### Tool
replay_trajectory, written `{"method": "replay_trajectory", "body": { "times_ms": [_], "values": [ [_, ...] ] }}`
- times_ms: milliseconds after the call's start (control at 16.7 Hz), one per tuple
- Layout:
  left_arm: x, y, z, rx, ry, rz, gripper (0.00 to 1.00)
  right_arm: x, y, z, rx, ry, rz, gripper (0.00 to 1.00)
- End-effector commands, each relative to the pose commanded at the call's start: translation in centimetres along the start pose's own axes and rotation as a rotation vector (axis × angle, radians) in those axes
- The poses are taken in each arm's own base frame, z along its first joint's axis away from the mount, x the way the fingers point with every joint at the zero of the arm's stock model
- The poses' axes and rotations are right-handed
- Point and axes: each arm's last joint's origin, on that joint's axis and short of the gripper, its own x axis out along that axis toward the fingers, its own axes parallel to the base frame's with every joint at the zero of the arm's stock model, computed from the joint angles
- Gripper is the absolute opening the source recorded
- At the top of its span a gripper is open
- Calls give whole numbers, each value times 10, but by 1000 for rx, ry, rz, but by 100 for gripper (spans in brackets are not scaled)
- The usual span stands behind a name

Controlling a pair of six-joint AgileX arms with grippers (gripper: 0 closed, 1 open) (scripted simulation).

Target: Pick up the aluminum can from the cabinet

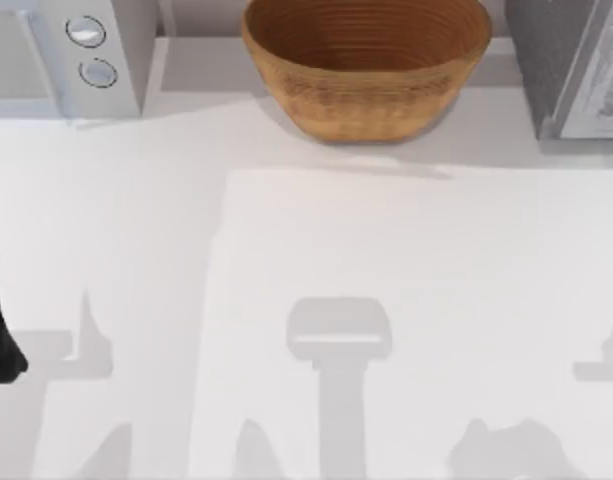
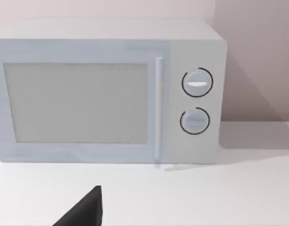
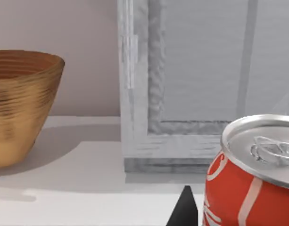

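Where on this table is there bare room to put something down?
The wide white table in front of the woven bowl is bare. The back edge is crowded: microwave at left, bowl in the middle, grey cabinet at right, with a red can near it.

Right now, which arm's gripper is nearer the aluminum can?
The right. The aluminum can stands upright right next to the right gripper's dark fingertip, in front of the grey cabinet. The left gripper sits at the table's left, facing the microwave.

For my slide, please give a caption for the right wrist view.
Red aluminum can close to the camera, upright, with a woven bowl and a grey cabinet behind it.
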Motion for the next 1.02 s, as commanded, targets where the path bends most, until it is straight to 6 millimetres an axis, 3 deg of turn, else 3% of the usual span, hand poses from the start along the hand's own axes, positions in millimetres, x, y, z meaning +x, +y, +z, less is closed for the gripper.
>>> {"method": "replay_trajectory", "body": {
  "times_ms": [240,360,480,660,780,900,1020],
  "values": [
    [0,0,0,0,0,0,100,0,0,0,3,8,3,0],
    [0,0,0,0,0,0,100,-2,3,13,29,-24,27,0],
    [0,0,0,0,0,0,100,-9,8,40,83,-86,75,0],
    [0,0,0,0,0,0,100,-31,15,100,224,-215,195,0],
    [0,0,0,0,0,0,100,-56,15,149,360,-313,307,0],
    [0,0,0,0,0,0,100,-91,6,200,534,-406,446,0],
    [0,0,0,0,0,0,100,-132,-18,249,744,-484,610,0]
  ]
}}
